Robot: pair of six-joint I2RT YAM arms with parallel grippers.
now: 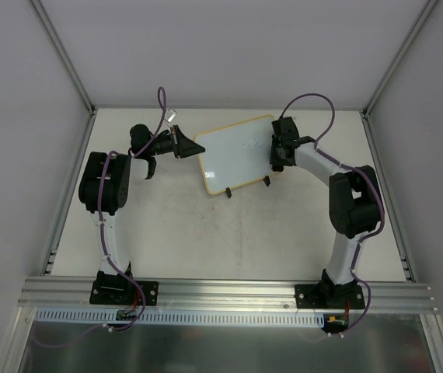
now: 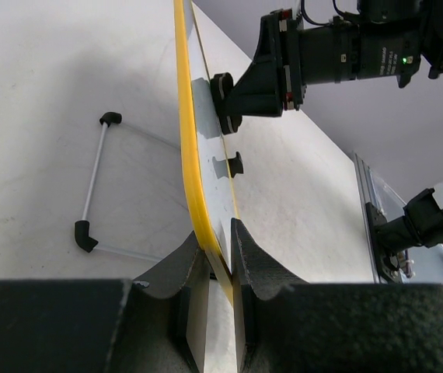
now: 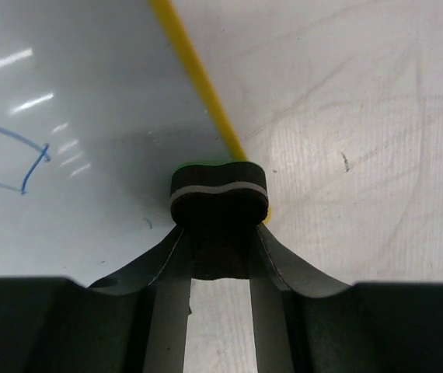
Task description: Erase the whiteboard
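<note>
The board point(image 1: 233, 159) sits mid-table point(image 1: 206, 241), towards the far side, turned a little askew. Its long axis runs from one gripper to the other, and two small black feet point(image 1: 228, 193) poke out of its near edge. It does not lie flat but is tipped up.

The left gripper point(image 1: 180, 144) has the board's left short edge, its fingers point(image 2: 252, 256) pinched narrow on the yellow rim point(image 2: 186, 155). The right gripper point(image 1: 277, 155) is at the opposite short edge, closed tight on the black eraser point(image 3: 218, 193).

What matters for the wipe is where the ink lies from that eraser. The eraser is right at the rim, half over the board's edge. The blue marks point(image 3: 12, 159) lie inward from it across the white face, towards the left gripper. By my reckoning the stroke has to run along the long axis, away from the rim and towards the clamped end. The right arm is the one to make it, while the left only steadies the board.

From above, the marks are barely a faint smudge, but the whole layout is plain. Only the right wrist camera shows the ink clearly, as a blue boxy outline well apart from the eraser. The left wrist camera looks along the board almost edge-on and shows no ink. It does show the eraser point(image 2: 223, 99) meeting the face at the far end, and its own fingers clamped either side of the rim.
</note>
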